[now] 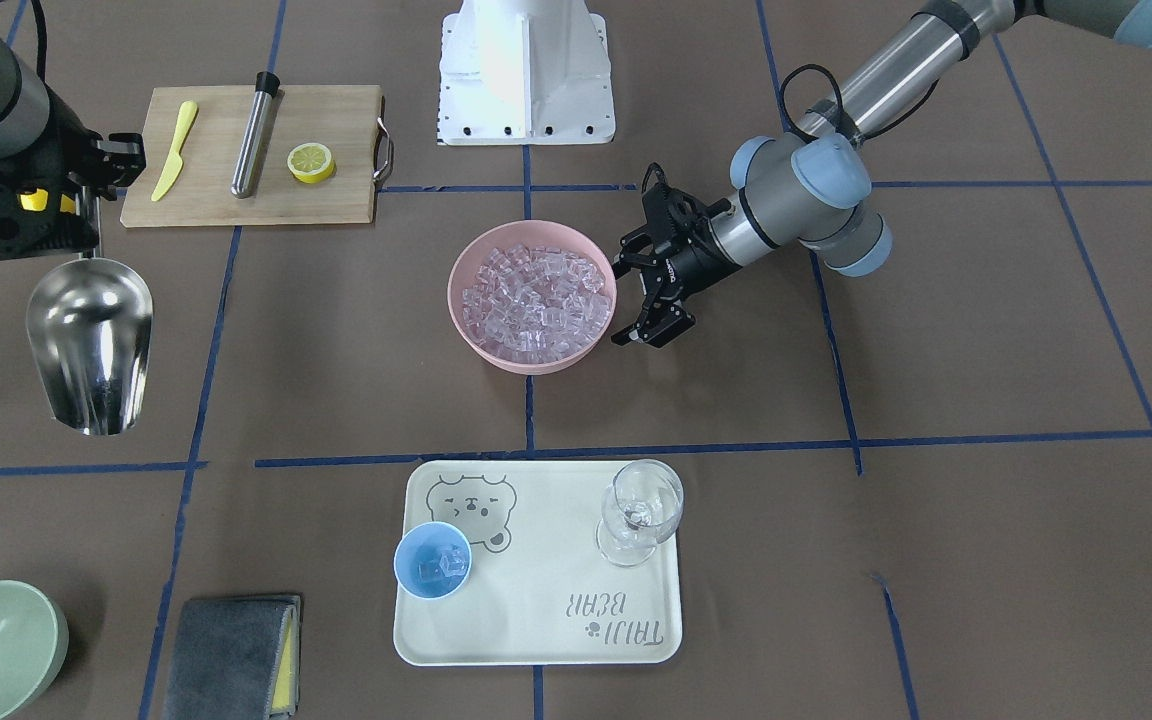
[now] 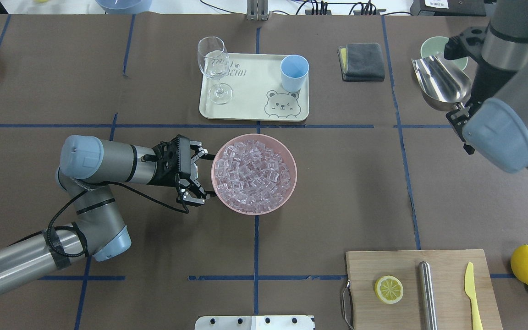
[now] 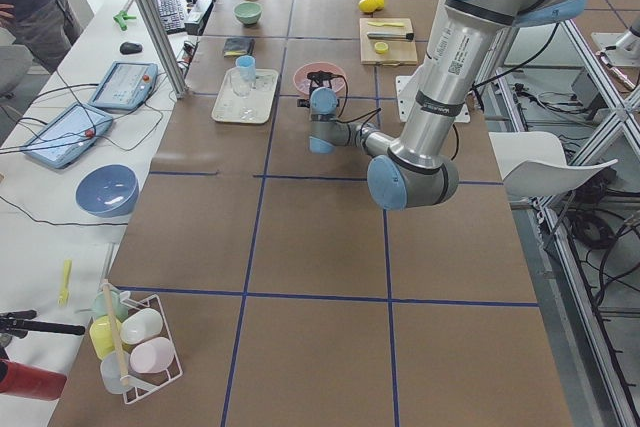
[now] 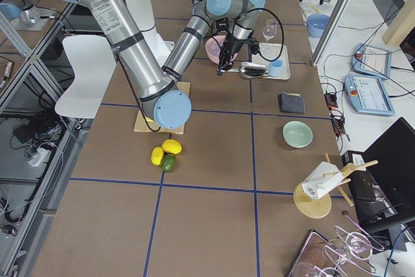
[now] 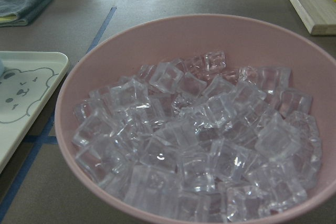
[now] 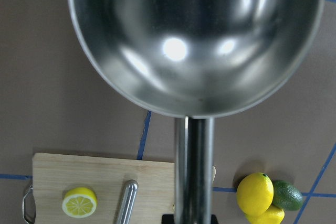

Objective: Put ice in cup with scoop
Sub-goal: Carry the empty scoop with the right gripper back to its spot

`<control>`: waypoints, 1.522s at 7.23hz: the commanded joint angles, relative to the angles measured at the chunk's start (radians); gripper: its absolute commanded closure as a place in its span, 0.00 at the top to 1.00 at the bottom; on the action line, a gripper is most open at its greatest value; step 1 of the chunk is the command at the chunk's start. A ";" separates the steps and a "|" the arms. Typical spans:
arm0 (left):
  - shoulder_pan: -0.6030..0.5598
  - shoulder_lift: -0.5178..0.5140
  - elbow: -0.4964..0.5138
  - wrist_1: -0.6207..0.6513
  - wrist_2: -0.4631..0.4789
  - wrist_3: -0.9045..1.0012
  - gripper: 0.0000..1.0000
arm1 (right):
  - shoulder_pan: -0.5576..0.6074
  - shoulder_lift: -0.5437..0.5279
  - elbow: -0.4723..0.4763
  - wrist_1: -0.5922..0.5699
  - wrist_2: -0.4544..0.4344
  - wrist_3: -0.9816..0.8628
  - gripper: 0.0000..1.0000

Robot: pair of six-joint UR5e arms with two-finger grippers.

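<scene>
Ice (image 1: 439,567) is seen in the cup (image 1: 404,560) already, the empty scoop (image 1: 91,340) clamped aloft by the right pincer (image 2: 459,111), left pincer (image 2: 204,176) gaping idle.

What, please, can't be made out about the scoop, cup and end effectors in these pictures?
Right end effector: grip on the scoop handle hidden behind the wrist overhead, cut off at right wrist view's bottom edge.
Cup: ice count too small in front view; wall hides it overhead.
Left end effector: contact with pink bowl unclear overhead.
</scene>
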 commanded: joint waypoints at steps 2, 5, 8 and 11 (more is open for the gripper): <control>-0.002 0.000 -0.002 -0.013 0.000 0.000 1.00 | -0.075 -0.293 0.052 0.379 0.021 0.168 0.00; 0.000 0.002 -0.002 -0.013 0.002 0.000 1.00 | -0.229 -0.499 -0.028 0.868 0.010 0.505 0.00; 0.000 0.003 0.000 -0.014 0.000 0.000 1.00 | -0.317 -0.511 -0.095 0.972 -0.002 0.611 0.00; -0.002 0.003 0.000 -0.014 0.002 0.000 1.00 | -0.348 -0.508 -0.120 0.971 -0.002 0.606 0.00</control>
